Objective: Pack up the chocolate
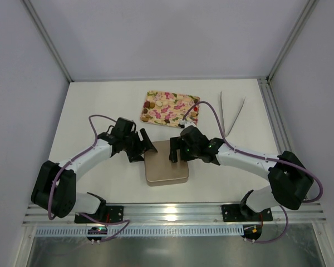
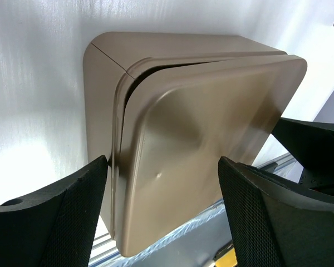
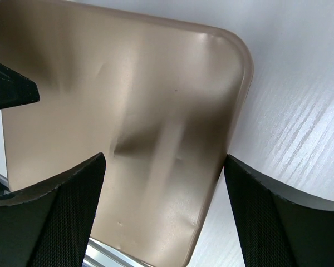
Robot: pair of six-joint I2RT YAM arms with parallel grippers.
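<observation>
While the left jaws are spread wide around the bronze tin [image 1: 166, 164], the right jaws are spread just as wide from the other side, and nothing looks pinched yet. The tin's lid [image 2: 200, 150] is sat a bit askew on its base. The chocolate [image 1: 151, 115] is kept in the floral tray [image 1: 172, 94] behind the tin on the worktop [image 1: 100, 105], though it's barely told from the print tbh.

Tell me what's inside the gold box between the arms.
Nothing inside shows. The gold box is covered by its lid, which sits slightly askew on the base, leaving only a dark slit at one corner. Contents are hidden.
</observation>
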